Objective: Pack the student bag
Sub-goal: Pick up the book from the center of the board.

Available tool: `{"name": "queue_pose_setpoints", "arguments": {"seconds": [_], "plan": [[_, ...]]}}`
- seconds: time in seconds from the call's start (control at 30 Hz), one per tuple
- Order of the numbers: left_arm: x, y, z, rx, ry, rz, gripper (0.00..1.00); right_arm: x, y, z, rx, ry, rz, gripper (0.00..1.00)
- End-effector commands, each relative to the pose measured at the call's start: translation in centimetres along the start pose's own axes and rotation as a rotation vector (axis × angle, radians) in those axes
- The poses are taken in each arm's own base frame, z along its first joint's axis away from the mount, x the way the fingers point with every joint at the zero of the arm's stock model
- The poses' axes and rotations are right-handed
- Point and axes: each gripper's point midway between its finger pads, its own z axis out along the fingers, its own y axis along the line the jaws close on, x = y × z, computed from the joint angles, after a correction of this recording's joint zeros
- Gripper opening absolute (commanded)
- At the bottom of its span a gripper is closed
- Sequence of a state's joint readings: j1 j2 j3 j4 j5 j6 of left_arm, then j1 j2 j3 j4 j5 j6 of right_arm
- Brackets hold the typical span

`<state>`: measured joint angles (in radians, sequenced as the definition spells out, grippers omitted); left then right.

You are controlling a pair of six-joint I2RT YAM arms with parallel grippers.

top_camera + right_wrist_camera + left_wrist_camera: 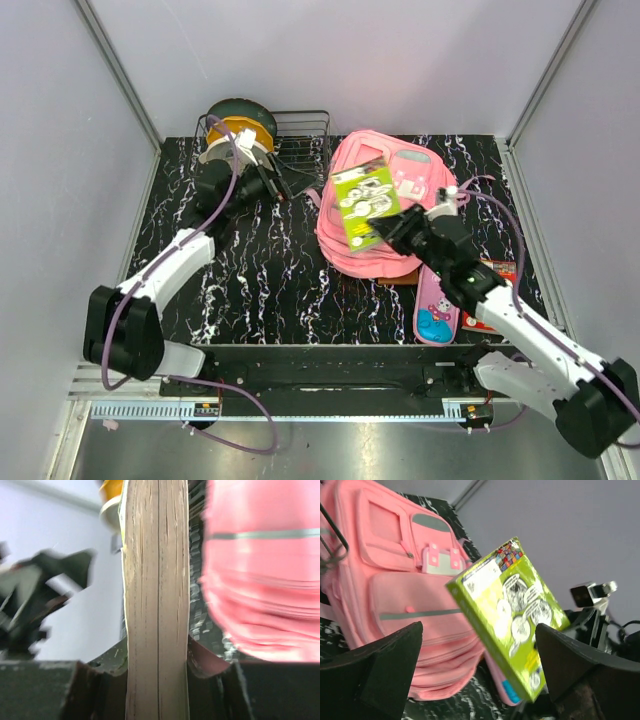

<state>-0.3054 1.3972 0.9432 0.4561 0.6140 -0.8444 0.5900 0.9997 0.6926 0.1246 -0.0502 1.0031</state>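
Note:
The student bag (408,172) is a large pink backpack lying flat at the back centre of the marble table, front pockets up. A green book (364,203) with round pictures on its cover hangs tilted over the bag's left half, and my right gripper (392,232) is shut on its lower right end. The right wrist view shows the book's page edge (156,580) clamped between my right gripper's (156,655) jaws, with the bag (265,580) to the right. My left gripper (283,190) stands open and empty left of the bag. Its wrist view looks past the left gripper (479,627) at the book (512,610) and the bag (395,580).
A wire basket (303,135) stands at the back, with a dark green and yellow round object (240,122) in its left end. A small pink pencil case (437,310) lies near the front right. A red item (497,272) lies partly under the right arm.

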Motion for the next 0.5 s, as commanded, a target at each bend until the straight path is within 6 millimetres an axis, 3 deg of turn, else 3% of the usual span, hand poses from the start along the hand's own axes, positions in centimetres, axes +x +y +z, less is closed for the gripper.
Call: {"name": "queue_pose_setpoints", "arguments": {"seconds": [0.0, 0.1, 0.2, 0.37, 0.47], "plan": [[-1.5, -0.9, -1.0, -0.137, 0.021, 0.349, 0.99, -7.5, -5.2, -3.8, 0.31, -0.321, -0.021, 0.0], [1.1, -0.9, -0.1, -0.157, 0.1, 0.425, 0.99, -9.5, -8.5, -6.4, 0.462, -0.385, -0.025, 0.0], [4.0, -1.7, 1.2, -0.107, 0.193, 0.513, 0.99, -11.4, -10.4, -8.5, 0.535, -0.425, -0.01, 0.0], [9.2, -2.5, 3.0, -0.022, 0.336, 0.695, 0.99, -14.5, -11.4, -12.3, 0.576, -0.533, 0.029, 0.0], [11.9, -2.6, 4.1, 0.052, 0.419, 0.695, 0.99, -16.1, -11.3, -14.2, 0.62, -0.578, -0.002, 0.0]]}}
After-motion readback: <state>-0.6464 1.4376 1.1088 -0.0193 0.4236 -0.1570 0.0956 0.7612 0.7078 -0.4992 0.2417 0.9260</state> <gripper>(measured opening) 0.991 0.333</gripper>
